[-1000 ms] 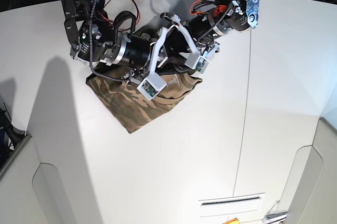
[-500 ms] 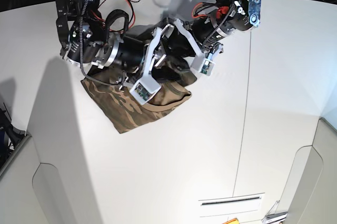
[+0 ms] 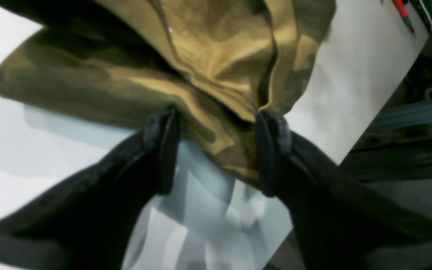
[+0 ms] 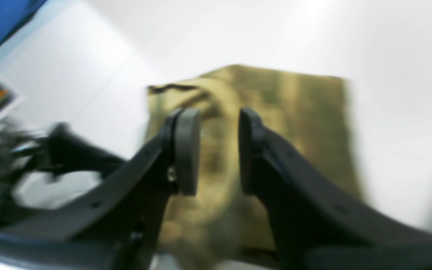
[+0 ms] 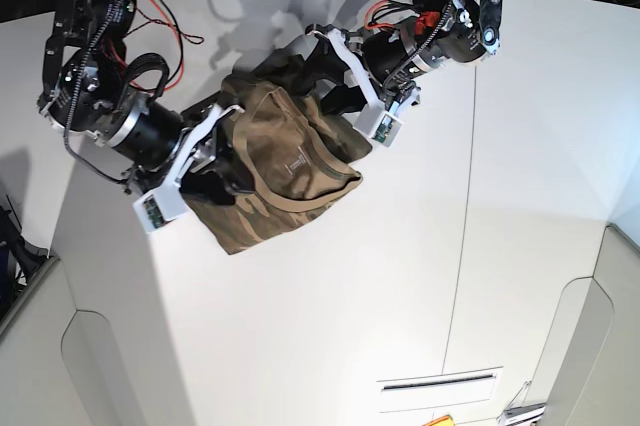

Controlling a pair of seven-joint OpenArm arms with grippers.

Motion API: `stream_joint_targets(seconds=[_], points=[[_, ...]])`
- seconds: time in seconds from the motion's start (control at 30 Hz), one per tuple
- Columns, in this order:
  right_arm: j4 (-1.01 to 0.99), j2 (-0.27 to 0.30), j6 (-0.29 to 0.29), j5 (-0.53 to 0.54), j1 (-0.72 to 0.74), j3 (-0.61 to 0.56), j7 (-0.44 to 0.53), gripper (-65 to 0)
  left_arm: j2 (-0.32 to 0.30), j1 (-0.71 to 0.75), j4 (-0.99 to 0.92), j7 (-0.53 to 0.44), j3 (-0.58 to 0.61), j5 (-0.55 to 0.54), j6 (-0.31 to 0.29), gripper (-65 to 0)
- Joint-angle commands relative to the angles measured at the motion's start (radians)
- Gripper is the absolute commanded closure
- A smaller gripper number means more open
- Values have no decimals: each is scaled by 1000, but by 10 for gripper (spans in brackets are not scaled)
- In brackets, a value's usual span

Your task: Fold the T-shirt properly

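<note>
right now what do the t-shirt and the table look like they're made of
T-shirt: soft woven or knit cloth, matte, probably cotton. It bunches into loose folds and creases, with a ribbed-looking tan collar.

Table: a hard, smooth white surface, likely laminate or painted board. It is flat with a slight sheen, and a thin straight seam runs between panels.
</note>
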Motion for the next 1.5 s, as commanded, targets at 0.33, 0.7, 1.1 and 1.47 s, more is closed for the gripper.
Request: stream_joint_targets(seconds=[0.33,0.7,1.1,1.47], points=[[-41,80,-48,-90,25,164,147,-176,2,42,89,6,-195,-124,-55,-347],[-454,98,34,35,181,161,140,0,2,71,89,78,-239,-202,-98,-346],[-459,50,58,269,100,106,-28,0,2,72,73,55,-239,-158,-97,-346],[-364,-18,66,321,-26,105,-56,0,2,53,116,73,-263,-220,-107,-237]])
